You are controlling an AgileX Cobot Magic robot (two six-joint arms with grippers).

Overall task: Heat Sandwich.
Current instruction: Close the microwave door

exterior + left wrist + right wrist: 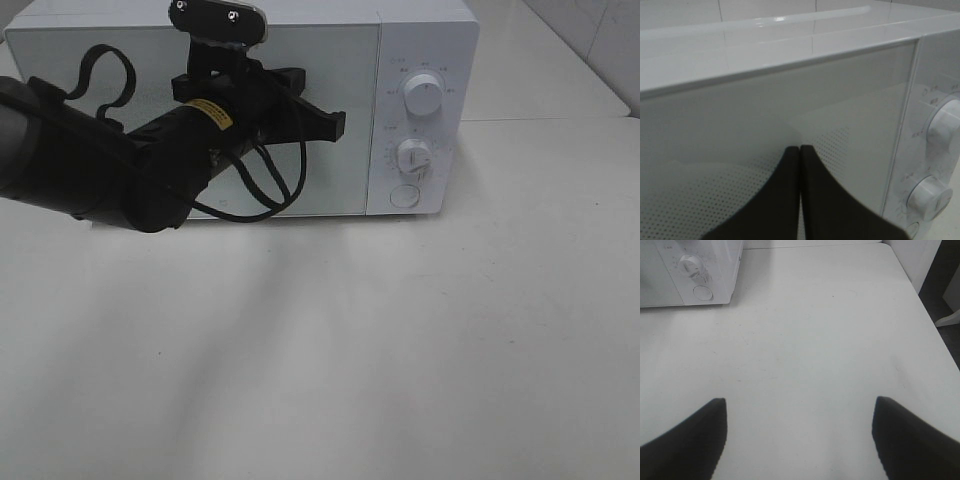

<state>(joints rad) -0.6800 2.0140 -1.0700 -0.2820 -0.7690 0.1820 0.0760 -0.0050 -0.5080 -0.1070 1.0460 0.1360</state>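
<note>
The left gripper [800, 148] has its jaws pressed together, tips just in front of the shut microwave door [740, 130]. The right gripper [800, 401] hangs with jaws spread over the table [815, 330]. No sandwich shows anywhere; perhaps it is behind that door. A hard push there might shove the microwave [430, 30] backwards.

High view: mounted above the front, looking steeply down over the white table [400, 350] to the microwave [340, 80] at the far side.
Left wrist view: very near the microwave door [740, 130], facing it past closed jaws.
Right wrist view: angled down at bare table, between wide-apart jaws.
Shared: the lower dial [413, 156] shows in all three.
</note>
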